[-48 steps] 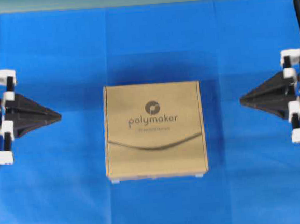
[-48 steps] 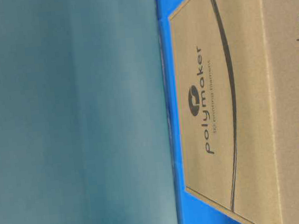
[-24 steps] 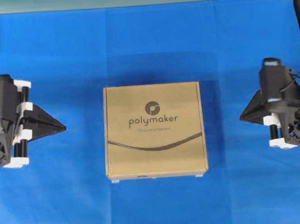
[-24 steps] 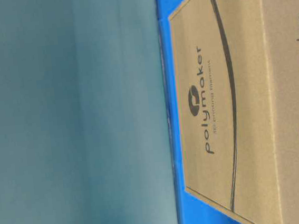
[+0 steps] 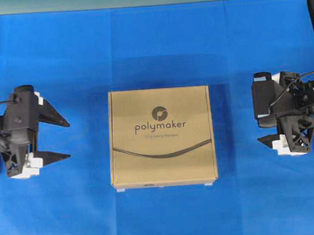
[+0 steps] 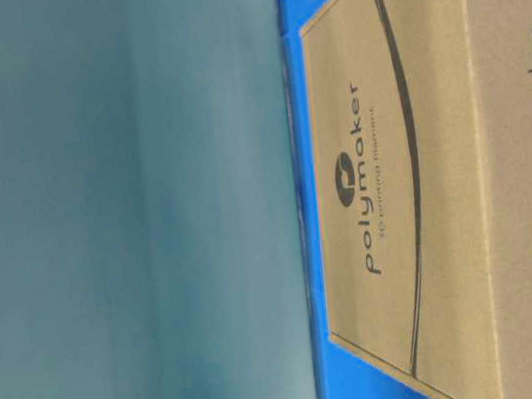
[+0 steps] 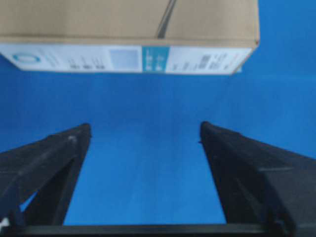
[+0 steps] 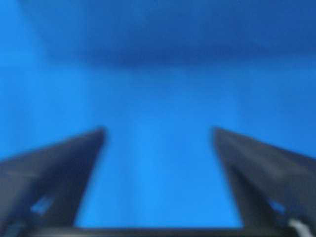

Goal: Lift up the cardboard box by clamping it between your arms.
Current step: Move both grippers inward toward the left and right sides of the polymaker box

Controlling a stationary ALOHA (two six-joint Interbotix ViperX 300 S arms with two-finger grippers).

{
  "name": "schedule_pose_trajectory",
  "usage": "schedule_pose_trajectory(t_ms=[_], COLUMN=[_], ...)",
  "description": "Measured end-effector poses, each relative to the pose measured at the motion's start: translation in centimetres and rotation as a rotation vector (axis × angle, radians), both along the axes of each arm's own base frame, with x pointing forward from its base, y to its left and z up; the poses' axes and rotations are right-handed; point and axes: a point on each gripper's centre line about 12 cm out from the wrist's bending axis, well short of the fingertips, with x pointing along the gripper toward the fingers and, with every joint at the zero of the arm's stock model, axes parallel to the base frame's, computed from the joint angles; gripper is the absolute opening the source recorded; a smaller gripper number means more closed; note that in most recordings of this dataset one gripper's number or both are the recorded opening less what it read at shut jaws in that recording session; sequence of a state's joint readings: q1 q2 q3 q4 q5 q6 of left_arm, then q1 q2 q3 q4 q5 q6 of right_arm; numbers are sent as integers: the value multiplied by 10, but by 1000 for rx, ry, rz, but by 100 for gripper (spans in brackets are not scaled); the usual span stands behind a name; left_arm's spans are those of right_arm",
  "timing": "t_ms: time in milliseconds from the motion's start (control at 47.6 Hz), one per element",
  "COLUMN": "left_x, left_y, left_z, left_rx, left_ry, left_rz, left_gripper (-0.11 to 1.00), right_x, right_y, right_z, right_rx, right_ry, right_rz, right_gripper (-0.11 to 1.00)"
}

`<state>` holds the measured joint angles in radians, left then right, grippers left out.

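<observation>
Cardboard box (image 5: 161, 137) lies flat mid-cloth (image 5: 140, 48) between my arms; left gripper (image 5: 61, 140) and right gripper (image 5: 262, 124) both spread wide, empty, flanking opposite sides, which I judge suits squeezing inward.

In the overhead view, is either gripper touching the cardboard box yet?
No, bare blue cloth shows between the cardboard box and both the left gripper and the right gripper, each with open jaws.
</observation>
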<state>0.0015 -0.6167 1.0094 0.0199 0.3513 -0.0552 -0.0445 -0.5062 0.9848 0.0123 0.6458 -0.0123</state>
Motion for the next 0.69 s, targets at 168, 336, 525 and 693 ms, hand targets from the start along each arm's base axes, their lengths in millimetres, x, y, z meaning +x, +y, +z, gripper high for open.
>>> schedule_pose_trajectory(t_ms=[168, 336, 525, 693], left_x=[6, 11, 21, 36], left_y=[0, 4, 14, 20], left_z=[-16, -36, -51, -59], left_rx=[0, 7, 6, 6], left_ry=[61, 141, 166, 128], left_rz=[0, 8, 40, 59], left_gripper=[85, 86, 86, 86], right_x=[-2, 3, 15, 28], right_y=[-4, -11, -18, -20], right_z=[-11, -22, -38, -53], right_rx=[-1, -3, -7, -9], right_ry=[14, -17, -41, -62], right_rz=[-16, -46, -69, -72], right_gripper=[100, 100, 100, 100])
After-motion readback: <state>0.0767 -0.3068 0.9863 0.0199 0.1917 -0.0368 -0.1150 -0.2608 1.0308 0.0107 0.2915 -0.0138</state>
